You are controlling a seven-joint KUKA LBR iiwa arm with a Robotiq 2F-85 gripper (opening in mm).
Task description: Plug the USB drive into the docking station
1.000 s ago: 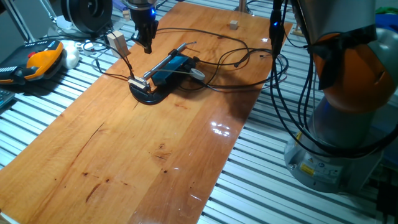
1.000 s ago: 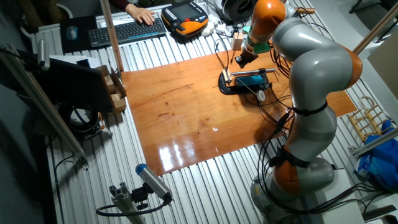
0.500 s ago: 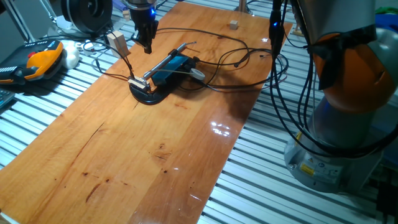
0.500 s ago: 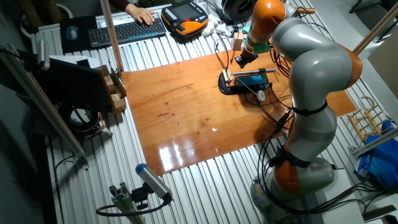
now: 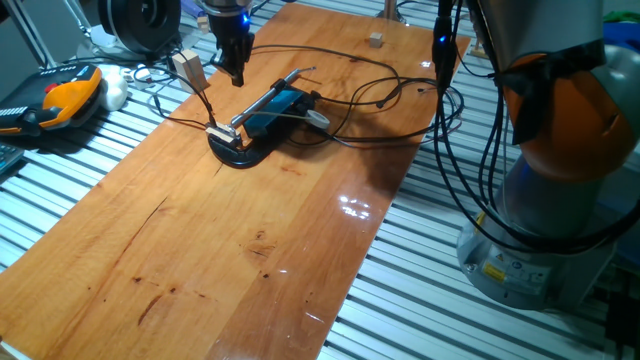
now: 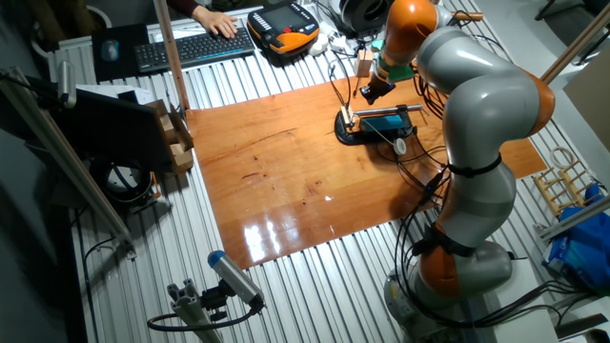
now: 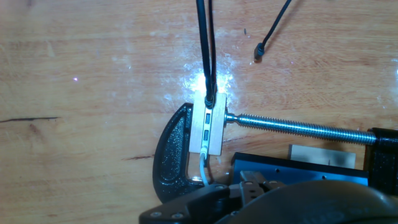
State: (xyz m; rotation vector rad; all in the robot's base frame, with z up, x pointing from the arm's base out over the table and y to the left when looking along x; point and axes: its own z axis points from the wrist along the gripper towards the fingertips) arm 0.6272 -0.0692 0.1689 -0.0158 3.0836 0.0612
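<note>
The docking station [image 5: 272, 110] is a flat blue box lying on the wooden table in a black curved clamp [image 5: 240, 155]; it also shows in the other fixed view [image 6: 386, 121] and at the bottom of the hand view [image 7: 298, 174]. The USB hub [image 5: 218, 130], a small pale silver-white stick, sits at the clamp's left end with the clamp screw against its side [image 7: 207, 127]; thin black cables run from its top end. My gripper [image 5: 237, 78] hangs above and behind the clamp, apart from the hub. Its black fingers look shut, with nothing seen between them.
A tan block [image 5: 185, 67] stands by a cable left of my gripper. An orange-and-black device [image 5: 65, 95] lies off the table's left edge. Black cables loop behind the dock [image 5: 380, 90]. A small wooden cube [image 5: 376, 39] sits at the far edge. The arm's base [image 5: 560, 200] stands on the right.
</note>
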